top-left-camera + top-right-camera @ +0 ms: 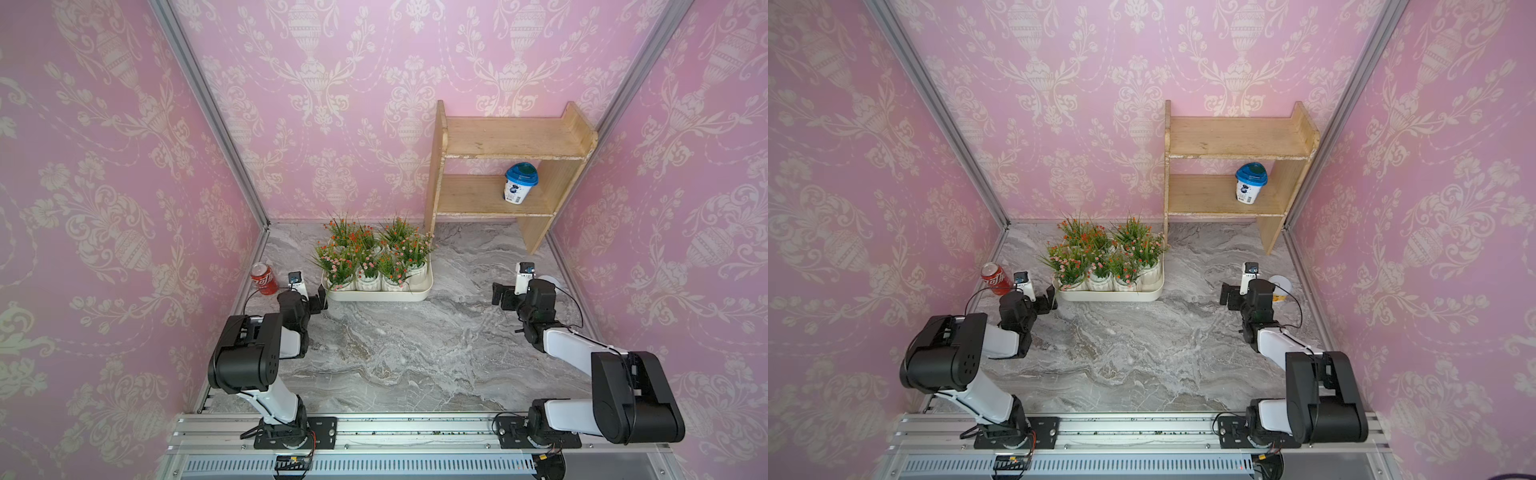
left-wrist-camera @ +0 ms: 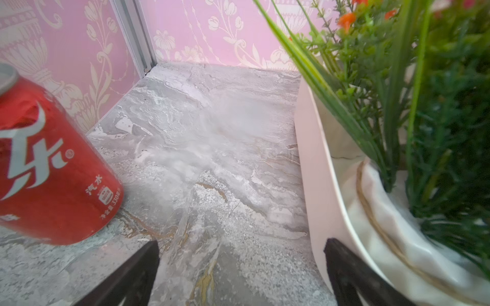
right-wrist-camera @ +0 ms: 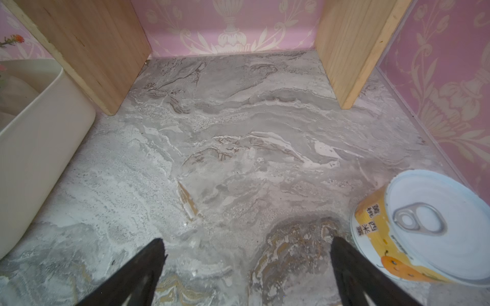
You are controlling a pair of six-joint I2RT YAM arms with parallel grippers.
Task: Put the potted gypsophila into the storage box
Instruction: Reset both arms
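Both left gripper (image 1: 323,297) and right gripper (image 1: 501,296) hover low, agape.

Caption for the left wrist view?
Open fingers between a red soda can and the storage box of potted gypsophila.

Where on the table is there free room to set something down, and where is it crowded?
Free: the wide table stretch between box and front rail; the floor between the shelf legs; the strip between red can and box. Crowded: the box, packed with pots.
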